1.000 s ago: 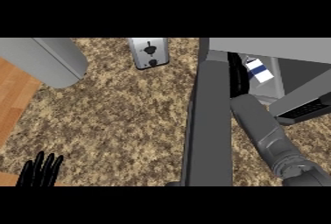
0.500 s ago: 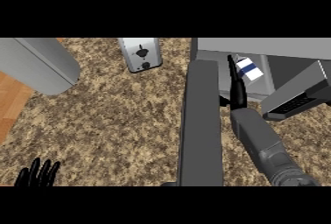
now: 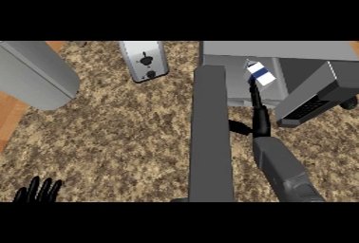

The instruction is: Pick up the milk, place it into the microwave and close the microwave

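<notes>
The milk (image 3: pixel 261 75) is a white carton with a blue band, tilted, just inside the opening of the grey microwave (image 3: pixel 280 50) at the upper right. My right hand (image 3: pixel 260 116) reaches up from its forearm, fingers straight, their tips touching the carton's lower edge and the thumb sticking out to the left. The open microwave door (image 3: pixel 210 137) shows edge-on as a long grey slab just left of that arm. At the lower left edge my left hand (image 3: pixel 38 190) rests open, fingers up.
A small grey appliance with a black knob (image 3: pixel 145 59) stands at the top centre. A big grey rounded object (image 3: pixel 35 73) fills the upper left, with wood (image 3: pixel 10 114) beyond the counter's left edge. The microwave's dark control panel (image 3: pixel 316 102) juts out on the right.
My right arm has stretched further toward the microwave, the fingers reaching up to the milk inside its opening. The fingers now look straighter. The left hand has stayed low at the left.
</notes>
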You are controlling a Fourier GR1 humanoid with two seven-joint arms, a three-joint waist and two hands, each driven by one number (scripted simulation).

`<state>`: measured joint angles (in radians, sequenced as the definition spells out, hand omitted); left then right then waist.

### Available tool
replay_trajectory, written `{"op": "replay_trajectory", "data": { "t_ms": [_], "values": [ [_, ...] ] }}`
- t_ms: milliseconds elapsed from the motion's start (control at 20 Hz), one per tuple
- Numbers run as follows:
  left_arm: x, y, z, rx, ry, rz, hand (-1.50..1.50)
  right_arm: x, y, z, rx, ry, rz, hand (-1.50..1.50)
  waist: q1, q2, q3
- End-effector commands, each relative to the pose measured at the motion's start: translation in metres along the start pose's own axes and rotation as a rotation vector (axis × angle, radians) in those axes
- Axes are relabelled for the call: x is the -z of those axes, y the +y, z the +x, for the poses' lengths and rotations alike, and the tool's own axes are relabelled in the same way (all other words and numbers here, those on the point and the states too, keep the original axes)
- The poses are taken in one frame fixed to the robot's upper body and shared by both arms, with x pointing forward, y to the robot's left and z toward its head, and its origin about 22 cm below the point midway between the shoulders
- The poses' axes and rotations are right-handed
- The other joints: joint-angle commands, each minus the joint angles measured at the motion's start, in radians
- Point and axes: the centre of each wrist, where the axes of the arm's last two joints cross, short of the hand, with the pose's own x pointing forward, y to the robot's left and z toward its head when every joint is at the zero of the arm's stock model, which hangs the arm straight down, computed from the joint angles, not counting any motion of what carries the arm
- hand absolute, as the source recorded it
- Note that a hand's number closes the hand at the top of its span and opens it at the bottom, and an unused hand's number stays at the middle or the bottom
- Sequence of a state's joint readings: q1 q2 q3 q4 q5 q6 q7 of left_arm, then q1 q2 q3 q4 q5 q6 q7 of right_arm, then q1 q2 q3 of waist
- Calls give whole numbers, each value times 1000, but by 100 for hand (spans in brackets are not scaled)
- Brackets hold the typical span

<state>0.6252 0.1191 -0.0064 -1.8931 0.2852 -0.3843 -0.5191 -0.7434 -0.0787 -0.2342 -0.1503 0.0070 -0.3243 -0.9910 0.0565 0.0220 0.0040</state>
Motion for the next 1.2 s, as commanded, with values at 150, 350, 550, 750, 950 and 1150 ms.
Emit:
{"op": "replay_trajectory", "data": {
  "t_ms": [150, 350, 550, 750, 950, 1150],
  "values": [
    [5, -11, 16, 25, 21, -11, -150, -21, -16, -15, 120, -19, 61, -150, -30, -13, -2],
    [-8, -5, -10, 9, 72, -44, -150, -48, 8, -21, 202, -17, 120, -150, -45, -21, -4],
    [16, -20, -9, 39, 91, -74, -150, -75, -30, -40, 159, -9, 134, -150, -59, -23, -4],
    [8, -25, -20, 14, 100, -85, -150, -95, -69, -50, 150, -6, 68, -150, -59, -23, -4],
    [18, -35, -37, -18, 137, -186, -150, -110, -90, -54, 134, -22, 42, -150, -62, -23, -4],
    [20, -46, -41, 10, 206, -318, -150, -137, -96, -56, 131, -18, 13, 150, -67, -25, -4]
  ]
}}
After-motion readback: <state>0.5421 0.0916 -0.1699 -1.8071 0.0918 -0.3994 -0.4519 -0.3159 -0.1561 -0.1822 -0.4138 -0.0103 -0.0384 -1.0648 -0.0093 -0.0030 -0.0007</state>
